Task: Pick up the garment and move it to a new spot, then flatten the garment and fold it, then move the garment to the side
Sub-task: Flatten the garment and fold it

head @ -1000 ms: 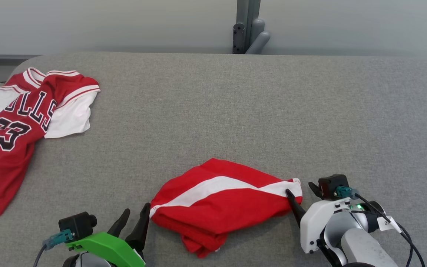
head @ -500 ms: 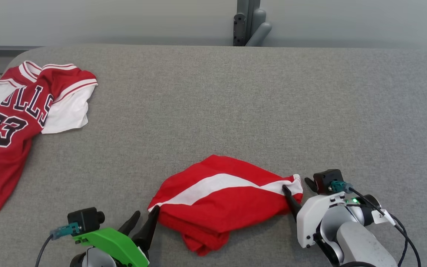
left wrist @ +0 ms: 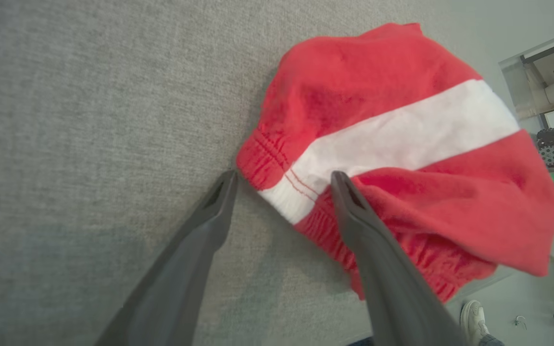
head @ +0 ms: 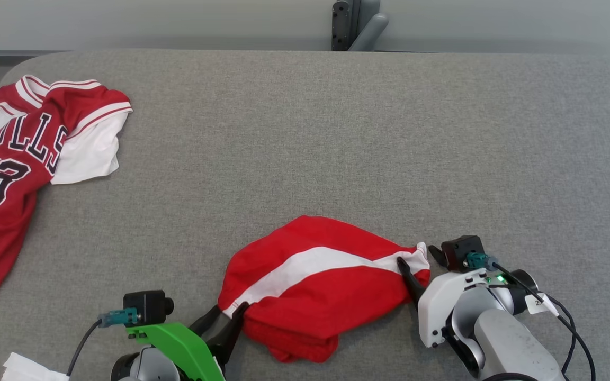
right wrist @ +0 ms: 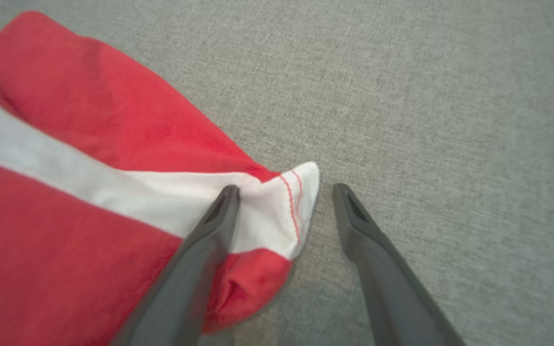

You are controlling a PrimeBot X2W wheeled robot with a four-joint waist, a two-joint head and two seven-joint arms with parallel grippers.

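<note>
Head view: red-and-white garment (head: 315, 286) lay bunched at 6 o'clock on the tabletop (head: 305, 132). Left wrist view: left fingers (left wrist: 378, 269) stood apart astride its elastic edge. Right wrist view: right fingers (right wrist: 193, 269) stood apart astride its white corner.

Your two wrists, green and white
Your left gripper (head: 229, 308) has a green housing (head: 178, 338), your right gripper (head: 416, 255) a white one with a green lamp (head: 499, 279); both carry dark fingers (left wrist: 368, 240), black cameras (head: 146, 306), teal plugs (head: 117, 318), black cables (head: 81, 341).
</note>
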